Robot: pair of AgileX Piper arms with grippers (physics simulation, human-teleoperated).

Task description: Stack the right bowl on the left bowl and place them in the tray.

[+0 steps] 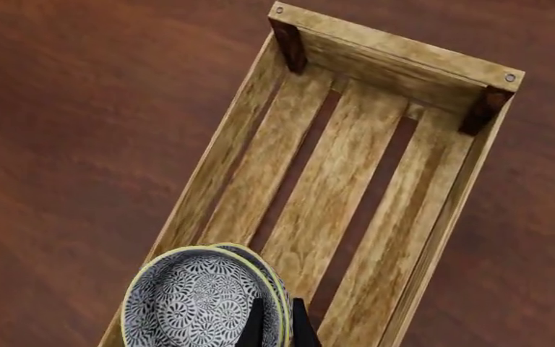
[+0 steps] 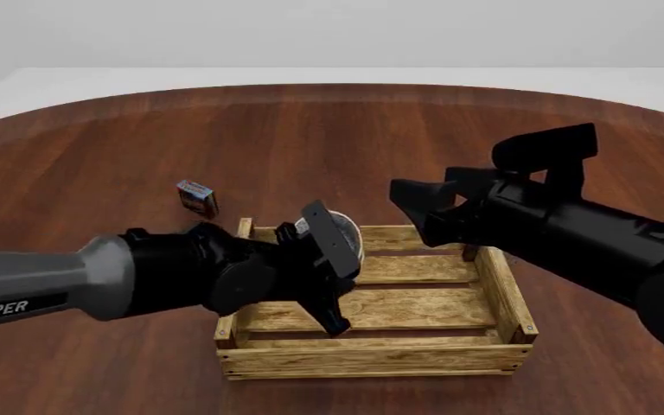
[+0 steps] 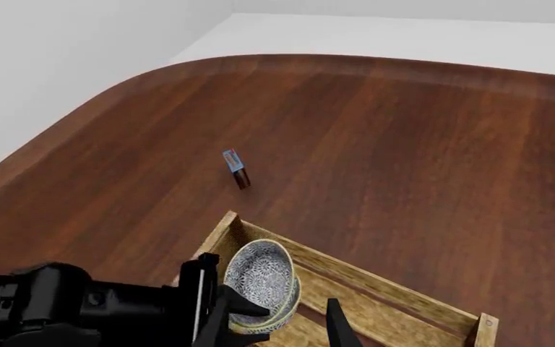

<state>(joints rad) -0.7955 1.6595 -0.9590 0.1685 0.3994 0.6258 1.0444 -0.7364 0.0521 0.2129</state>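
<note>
The two patterned bowls (image 1: 205, 300) are sitting nested, one inside the other, grey-and-white floral inside with pale yellow-green rims. They are hanging tilted over the far-left corner of the tray (image 2: 505, 298), a light wooden crate with a slatted floor and darker corner posts; whether they are touching the slats cannot be told. The left tool (image 1: 277, 325) is pinching the stacked rims, its two dark fingers closing nearly together across the bowls' edge, as the left wrist view is showing. In the front view the left arm is reaching in over the crate's near-left side, hiding most of the bowls.

The right tool (image 2: 418, 212) is hovering above the crate's far side with its fingers spread apart, gripping nothing.

The crate is resting on the dark reddish-brown wooden worktop (image 2: 90, 164). A small red-blue box (image 2: 198, 198) is standing on it, beyond the crate's far-left corner and apart from it.
</note>
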